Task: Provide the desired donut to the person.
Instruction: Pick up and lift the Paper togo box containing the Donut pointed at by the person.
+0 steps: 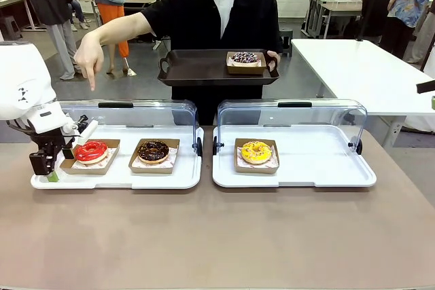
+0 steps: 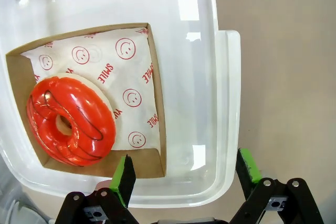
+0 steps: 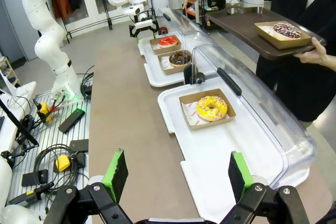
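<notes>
While a dark tray (image 1: 197, 66) is held beyond the far edge of the desk (image 1: 204, 236) by the person (image 1: 217, 15), one hand (image 1: 89, 56) pointed downward, the left gripper (image 2: 184, 174) is seen spread wide over the left edge of the left white tray (image 1: 170, 174); right gripper (image 3: 178, 174) likewise spread, nothing gripped; the red donut (image 1: 91, 151) is seated boxed at that tray's left end

On the brown table (image 1: 217, 236) lie a left tray (image 1: 122, 178) and a right tray (image 1: 319, 161), side by side.

red-glazed donut (image 2: 71, 121) in smiley-papered cardboard box (image 2: 143, 162), on white tray (image 2: 205, 77) over tan table (image 2: 283, 77); left gripper (image 2: 185, 161), green-padded jaws parted wide, one pad (image 2: 125, 174) beside box's corner.
</notes>
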### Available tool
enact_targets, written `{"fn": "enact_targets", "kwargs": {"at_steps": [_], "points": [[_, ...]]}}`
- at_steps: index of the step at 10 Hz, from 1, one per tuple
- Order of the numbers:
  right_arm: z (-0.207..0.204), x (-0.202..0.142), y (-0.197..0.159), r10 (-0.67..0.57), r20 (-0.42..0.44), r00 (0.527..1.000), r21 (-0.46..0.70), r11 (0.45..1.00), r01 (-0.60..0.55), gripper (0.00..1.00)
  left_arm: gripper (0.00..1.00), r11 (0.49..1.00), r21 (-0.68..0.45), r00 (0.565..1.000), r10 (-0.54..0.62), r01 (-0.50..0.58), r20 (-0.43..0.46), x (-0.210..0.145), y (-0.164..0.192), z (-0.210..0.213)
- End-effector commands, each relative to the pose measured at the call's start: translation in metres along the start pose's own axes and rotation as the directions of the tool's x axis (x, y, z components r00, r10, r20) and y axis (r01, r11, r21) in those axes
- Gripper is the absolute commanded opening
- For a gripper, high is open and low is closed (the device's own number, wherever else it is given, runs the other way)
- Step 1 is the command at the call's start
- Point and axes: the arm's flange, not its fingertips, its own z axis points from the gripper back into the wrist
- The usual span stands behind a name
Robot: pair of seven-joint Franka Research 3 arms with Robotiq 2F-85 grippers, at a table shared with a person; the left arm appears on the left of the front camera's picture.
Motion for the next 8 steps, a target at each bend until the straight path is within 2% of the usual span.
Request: {"fn": "enact_targets", "kwargs": {"at_steps": [1,3,4,5,8], "points": [[-0.0003,-0.001,0.0003,-0.002,0.002,1.0,0.0,1.0,0.002,1.0,1.0,1.0,-0.017,1.0,0.009,-0.008,0.017,-0.0041,0.0054,-0.0049],[-0.0003,-0.001,0.0003,-0.002,0.002,1.0,0.0,1.0,0.002,1.0,1.0,1.0,-0.007,0.999,0.013,-0.013,0.029,-0.0054,0.0072,-0.0062],[-0.0003,-0.001,0.0003,-0.002,0.002,1.0,0.0,1.0,0.002,1.0,0.95,1.0,0.003,0.999,0.014,-0.014,0.039,-0.0062,0.008,-0.0061],[-0.0003,-0.001,0.0003,-0.002,0.002,1.0,0.0,1.0,0.002,1.0,0.89,1.0,0.011,0.999,0.014,-0.015,0.047,-0.0069,0.0086,-0.0058],[-0.0003,-0.001,0.0003,-0.002,0.002,1.0,0.0,1.0,0.002,1.0,0.57,1.0,0.003,0.999,0.013,-0.013,0.053,-0.0076,0.0103,-0.0069]]}}
